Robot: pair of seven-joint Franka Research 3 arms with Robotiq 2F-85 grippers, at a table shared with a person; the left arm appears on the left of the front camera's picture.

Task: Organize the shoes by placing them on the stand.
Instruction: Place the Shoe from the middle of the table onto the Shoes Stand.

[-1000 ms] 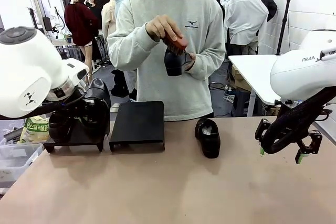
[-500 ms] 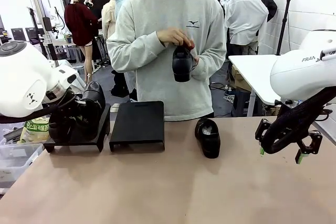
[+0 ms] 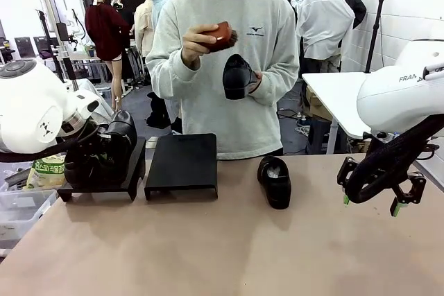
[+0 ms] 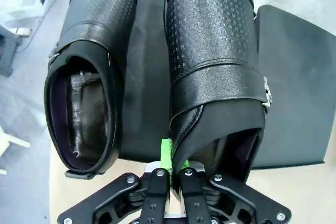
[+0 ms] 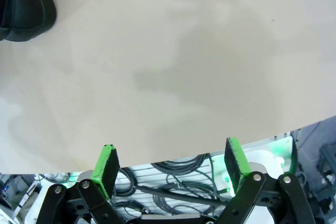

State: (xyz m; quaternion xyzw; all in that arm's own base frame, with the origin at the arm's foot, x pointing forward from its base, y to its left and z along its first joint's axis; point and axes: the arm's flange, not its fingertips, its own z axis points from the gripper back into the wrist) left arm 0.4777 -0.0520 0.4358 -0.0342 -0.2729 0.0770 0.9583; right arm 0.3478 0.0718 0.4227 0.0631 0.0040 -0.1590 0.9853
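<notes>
crowded workshop in the background; up front, a tan counter (image 3: 229, 254) shared with a person (image 3: 222, 102) at its far edge. at the far left corner, a low black stand (image 4: 144, 77) carrying one shoe (image 4: 92, 77), opening up, already parked. just beside it, a second shoe (image 4: 215, 61), pinched at the heel rim by the left end effector (image 4: 170, 158), pads shut tight on the leather. over the same stand, but resting or hovering: hard to tell.

next along the far edge, left of the middle, a second stand (image 3: 182, 163) with nothing on its top. right of the middle, near the far edge, a third shoe (image 3: 275, 181) lying on the bare counter, heel toward the near edge. a fourth shoe (image 3: 238, 76) off the counter altogether, held up in one hand (image 3: 255, 82) of the person, with a reddish brush (image 3: 220, 35) in the other hand (image 3: 200, 39). right end effector (image 3: 369, 204) hanging above the right edge of the counter, fingers spread wide, holding nothing, well apart from the third shoe.

judged from this: somewhere short of halfway. one shoe placed, another about to be let go on the first stand. left to do: release of that shoe, pickup of the third from the counter, then the fourth once handed over or set down, both probably bound for the second stand.
</notes>
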